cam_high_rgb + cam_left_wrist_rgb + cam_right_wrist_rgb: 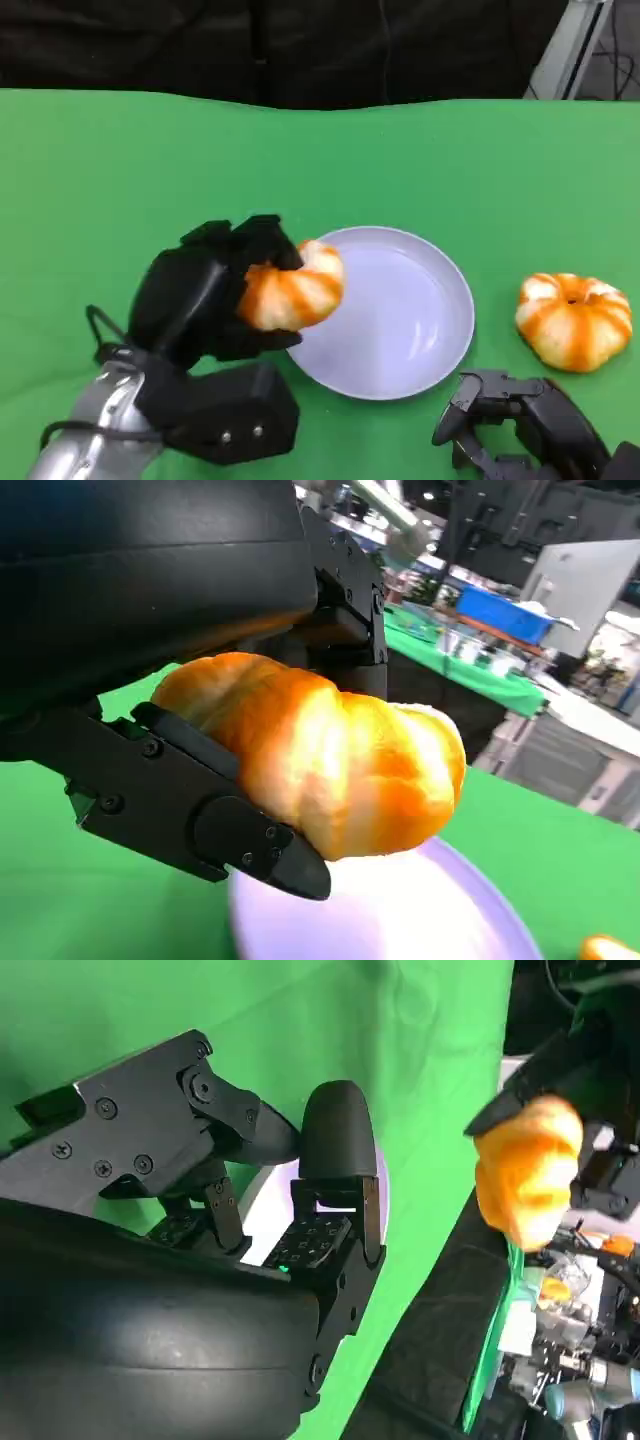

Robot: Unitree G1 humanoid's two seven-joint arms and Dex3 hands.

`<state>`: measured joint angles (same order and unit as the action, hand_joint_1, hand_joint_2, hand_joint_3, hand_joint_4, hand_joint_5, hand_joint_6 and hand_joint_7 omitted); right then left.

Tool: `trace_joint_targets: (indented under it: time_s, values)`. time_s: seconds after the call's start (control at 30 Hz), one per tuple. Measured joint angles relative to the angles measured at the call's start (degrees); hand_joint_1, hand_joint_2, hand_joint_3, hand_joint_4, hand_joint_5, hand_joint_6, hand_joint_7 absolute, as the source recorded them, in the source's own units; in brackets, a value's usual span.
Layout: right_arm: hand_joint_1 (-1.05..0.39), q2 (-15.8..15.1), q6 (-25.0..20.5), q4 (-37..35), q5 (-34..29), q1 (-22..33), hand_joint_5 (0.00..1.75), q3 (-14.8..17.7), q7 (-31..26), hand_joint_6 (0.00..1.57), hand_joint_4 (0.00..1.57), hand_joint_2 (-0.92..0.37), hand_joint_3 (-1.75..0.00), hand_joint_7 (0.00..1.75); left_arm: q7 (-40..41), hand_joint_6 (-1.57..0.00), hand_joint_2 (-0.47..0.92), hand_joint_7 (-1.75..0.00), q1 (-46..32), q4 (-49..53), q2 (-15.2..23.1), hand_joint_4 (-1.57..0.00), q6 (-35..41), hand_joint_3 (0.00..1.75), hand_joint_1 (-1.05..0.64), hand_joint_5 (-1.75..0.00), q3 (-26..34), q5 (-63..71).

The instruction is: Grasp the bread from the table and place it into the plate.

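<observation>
The robot's left hand (205, 295) grips an orange-and-white bread (293, 288) in its fingers (215, 815), holding it above the left rim of a pale plate (410, 330) on the green surface (120, 180). A second, pumpkin-shaped bread (574, 320) sits on the surface just right of the plate. The right hand (525, 425) rests near the front edge, fingers loose and holding nothing.
</observation>
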<state>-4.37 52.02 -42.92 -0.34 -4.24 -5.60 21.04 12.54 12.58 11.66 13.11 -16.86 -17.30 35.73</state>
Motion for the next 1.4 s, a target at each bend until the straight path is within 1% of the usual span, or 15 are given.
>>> trace_joint_targets:
  time_s: [0.2,0.5,0.77,0.97,1.17,1.4]
  values:
    - [-0.14,0.1,0.26,0.01,-0.16,0.04,1.48,-0.12,-0.15,0.83,0.8,-0.61,-0.98,1.21,0.15,-0.46,0.84,-1.7,3.69,6.32,-1.69,-0.56,-1.38,0.01,-0.1,-1.75,-1.92,0.25]
    - [-0.13,0.29,0.28,0.9,-0.9,0.2,1.47,-0.41,-1.05,0.85,0.81,-0.6,-0.99,1.21,0.26,-0.48,0.84,-1.66,8.19,14.36,-4.07,-0.56,-3.83,0.0,-0.05,-1.75,-4.06,-0.07]
    - [-0.15,0.31,0.25,1.39,-1.13,0.52,1.46,-0.95,-1.97,0.84,0.81,-0.59,-0.99,1.19,-0.23,-0.46,0.84,-1.72,12.06,21.09,-4.64,-0.58,-6.18,0.0,-0.07,-1.75,-5.88,-0.04]
    - [-0.16,0.3,0.19,1.49,-1.15,0.64,1.46,-1.48,-2.1,0.85,0.81,-0.59,-0.99,1.18,-0.24,-0.44,0.84,-1.74,15.02,24.09,-5.22,-0.57,-6.46,0.0,-0.06,-1.75,-7.27,0.02]
    - [-0.16,0.26,0.14,1.61,-1.99,0.72,1.45,-1.67,-3.12,0.85,0.82,-0.59,-0.99,1.18,-1.35,-0.45,0.83,-1.73,17.57,27.41,-7.46,-0.57,-5.81,0.0,-0.02,-1.75,-8.79,0.04]
    - [-0.16,0.28,0.11,1.64,-2.2,0.79,1.45,-1.78,-3.2,0.86,0.8,-0.59,-0.98,1.16,-2.44,-0.41,0.81,-1.74,20.15,30.78,-8.66,-0.54,-5.0,0.0,-0.06,-1.75,-10.17,0.16]
